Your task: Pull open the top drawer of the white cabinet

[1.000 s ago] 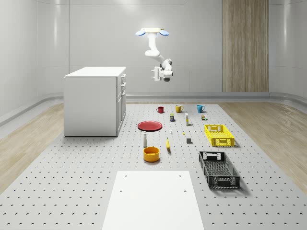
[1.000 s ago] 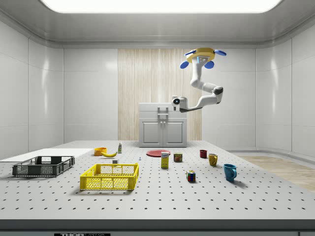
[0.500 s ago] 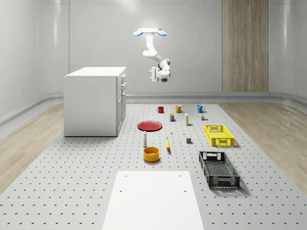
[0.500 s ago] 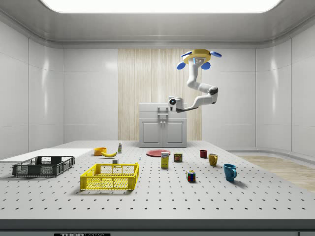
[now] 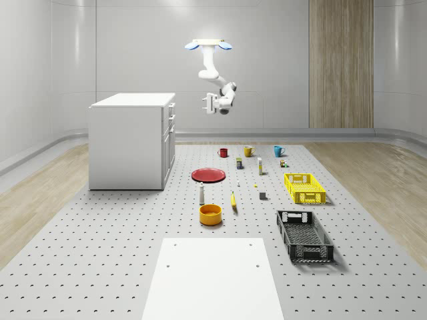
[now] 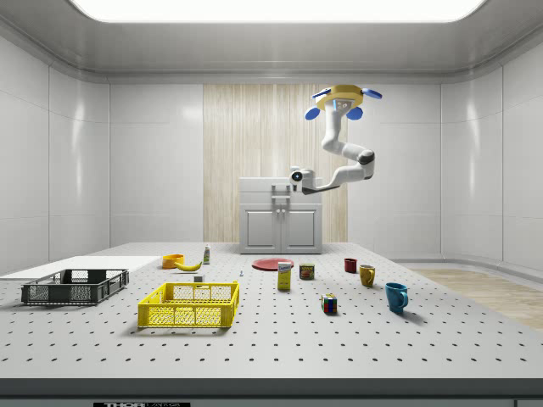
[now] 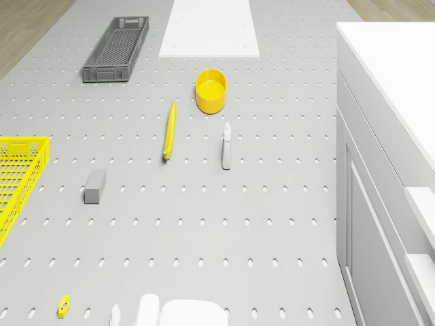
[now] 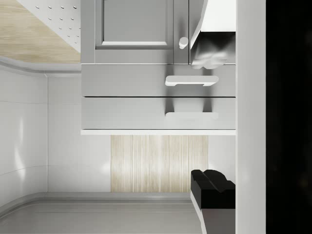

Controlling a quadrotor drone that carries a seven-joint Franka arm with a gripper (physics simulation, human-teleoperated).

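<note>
i have the drone (image 5: 209, 45) hovering high above the red plate (image 5: 208, 175), right of the white cabinet (image 5: 130, 140). the gripper (image 5: 207, 105) faces the top drawer (image 8: 158, 113), well apart from it; i cannot tell its spread. the drawer sits closed.

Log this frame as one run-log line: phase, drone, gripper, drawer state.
phase: approach | drone: hovering beside white cabinet, over the table | gripper: facing cabinet front, apart from it | top drawer: closed
</note>
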